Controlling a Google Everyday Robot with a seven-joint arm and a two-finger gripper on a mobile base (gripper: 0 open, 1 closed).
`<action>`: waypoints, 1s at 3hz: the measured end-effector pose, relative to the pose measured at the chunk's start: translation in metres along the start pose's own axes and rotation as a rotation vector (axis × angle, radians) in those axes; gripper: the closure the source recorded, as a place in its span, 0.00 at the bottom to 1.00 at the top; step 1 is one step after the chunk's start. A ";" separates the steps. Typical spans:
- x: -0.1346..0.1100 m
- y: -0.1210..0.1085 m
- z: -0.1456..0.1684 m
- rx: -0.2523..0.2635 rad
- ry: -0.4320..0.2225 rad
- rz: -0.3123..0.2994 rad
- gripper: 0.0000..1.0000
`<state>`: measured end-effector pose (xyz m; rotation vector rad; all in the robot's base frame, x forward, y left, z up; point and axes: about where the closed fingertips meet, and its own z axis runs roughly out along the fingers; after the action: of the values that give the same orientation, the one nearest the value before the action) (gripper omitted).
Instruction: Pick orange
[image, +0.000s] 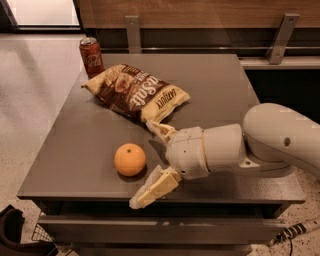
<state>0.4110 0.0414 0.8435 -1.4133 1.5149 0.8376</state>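
The orange (130, 159) is a small round fruit with a dark stem dot, sitting on the dark grey table (65, 150) near its front edge. My gripper (150, 165) is just right of the orange, reaching in from the right on a white arm. Its two cream fingers are spread open: one fingertip (155, 128) lies behind the orange near the chip bag, the other (142, 197) hangs at the table's front edge. The orange sits just left of the gap between the fingers, untouched.
A brown chip bag (135, 92) lies behind the orange and gripper. A red soda can (91, 56) stands at the table's back left corner. A shelf rail with brackets (280, 37) runs behind the table. A dark object (15, 232) sits on the floor at lower left.
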 end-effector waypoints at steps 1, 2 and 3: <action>-0.004 -0.001 0.022 -0.031 -0.081 -0.002 0.22; -0.005 0.000 0.022 -0.031 -0.072 -0.007 0.53; -0.007 0.001 0.023 -0.033 -0.072 -0.011 0.76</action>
<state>0.4131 0.0651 0.8407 -1.3997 1.4442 0.9013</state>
